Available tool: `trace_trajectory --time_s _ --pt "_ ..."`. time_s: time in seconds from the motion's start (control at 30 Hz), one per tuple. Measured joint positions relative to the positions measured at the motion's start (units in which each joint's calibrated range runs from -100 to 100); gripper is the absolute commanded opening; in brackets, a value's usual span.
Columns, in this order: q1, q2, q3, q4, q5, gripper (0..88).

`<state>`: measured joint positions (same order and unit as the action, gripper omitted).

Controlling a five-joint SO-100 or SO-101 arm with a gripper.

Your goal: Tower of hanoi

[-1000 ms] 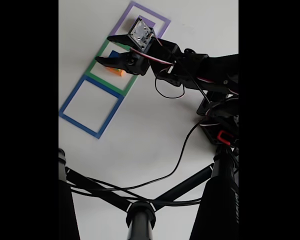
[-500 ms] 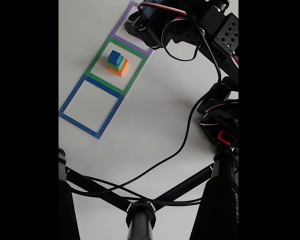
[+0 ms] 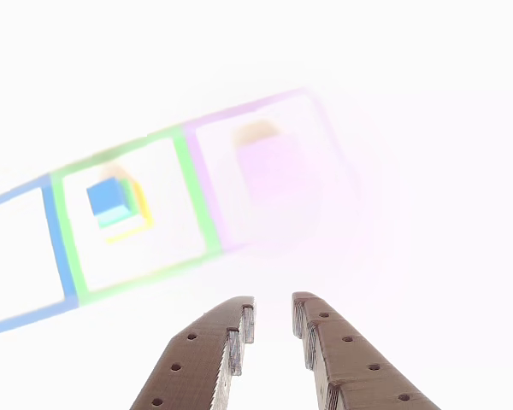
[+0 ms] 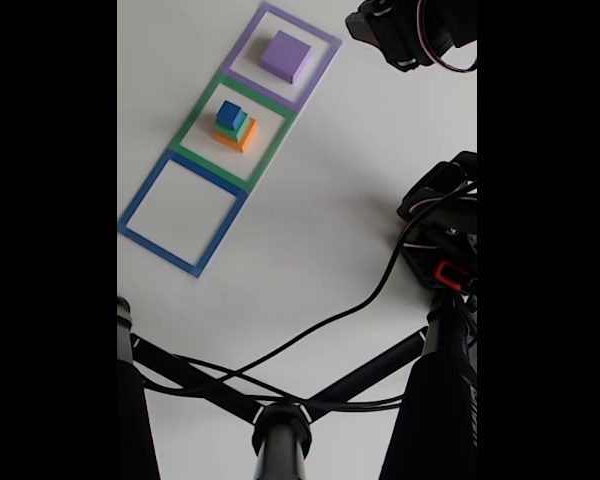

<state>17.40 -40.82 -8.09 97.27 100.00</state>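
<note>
**Pincer up and empty, purple block alone in its square**

Pincer point(image 3: 272, 323) hung high over the table in the other view, its two brown fingers point(image 3: 207, 359) a little way apart with nothing between them. It pointed toward the purple block point(image 3: 274, 166), which looked pale and blurry in the bright light.

In the fixed view, the purple block point(image 4: 286, 55) sat by itself inside the purple square point(image 4: 247, 48). The three smaller blocks made a little pile in the green square point(image 4: 193, 118): the orange block point(image 4: 242, 138) at the bottom, the green block point(image 4: 244, 127) on it, and the blue cube point(image 4: 229, 114) on top. The blue square point(image 4: 152, 187) had nothing in it.

So the game looked about half done. I think the three small blocks had been parked in the middle so the big one could sit alone. What was left was to bring them over onto the purple block, one at a time, with the orange one going first onto it. The empty blue square was free as a resting place.

The arm point(image 4: 412, 30) was up at the top right corner, well away from the blocks. The table point(image 4: 320, 220) around the squares was open. A black cable point(image 4: 340, 315) lay across the table below the squares, away from them. The pile stood near the purple block, so a low swing could knock it.
</note>
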Motion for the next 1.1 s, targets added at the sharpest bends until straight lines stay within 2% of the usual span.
trace_trajectory --time_s 0.17,0.27,0.53,0.67,0.9,1.1 --pt "5.3 -1.7 3.0 0.0 0.0 13.3" --pt "8.8 -5.8 11.3 -4.3 0.0 17.5" --pt "15.0 -16.6 41.1 -24.6 0.0 32.8" --pt "16.0 -19.8 54.3 -36.0 0.0 37.0" --pt "16.2 -20.7 71.8 -55.5 0.0 50.7" --pt "16.1 -16.6 81.8 -74.1 0.0 54.2"
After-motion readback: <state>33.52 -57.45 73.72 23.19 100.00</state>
